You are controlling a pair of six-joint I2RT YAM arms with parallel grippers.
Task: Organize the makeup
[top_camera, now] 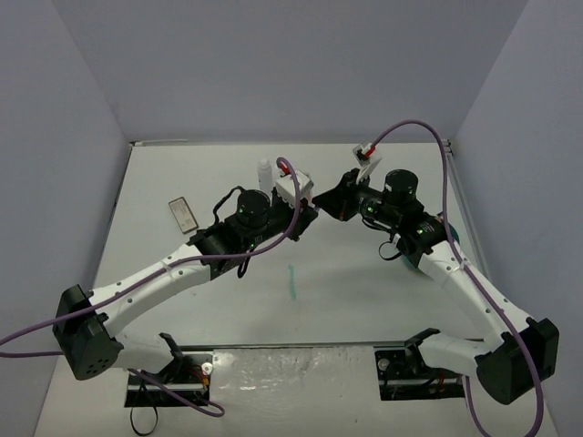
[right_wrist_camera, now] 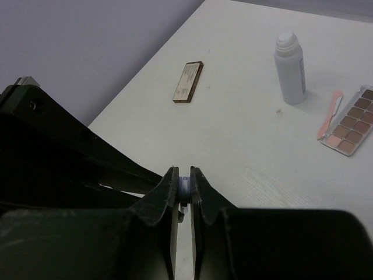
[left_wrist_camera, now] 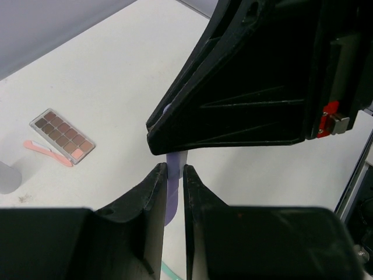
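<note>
White surface, grey walls, both arms bent inward and meeting over the middle. So the left hand (left_wrist_camera: 172, 169) is clamped on the purple stick (left_wrist_camera: 173, 189), and the right hand (right_wrist_camera: 183, 175) is pinched tight on the same stick. The teal tub (top_camera: 454, 235) sits under the right arm, contents hidden. Loose on the surface: one open palette (right_wrist_camera: 349, 125), one closed palette (right_wrist_camera: 188, 81), one bottle (right_wrist_camera: 290, 69), one pink stick (right_wrist_camera: 330, 114), one teal stick (top_camera: 291, 282).

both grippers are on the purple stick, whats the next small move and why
Probably open the left gripper: it and the right gripper are both shut on the same purple stick, so one must release before it can travel.
</note>
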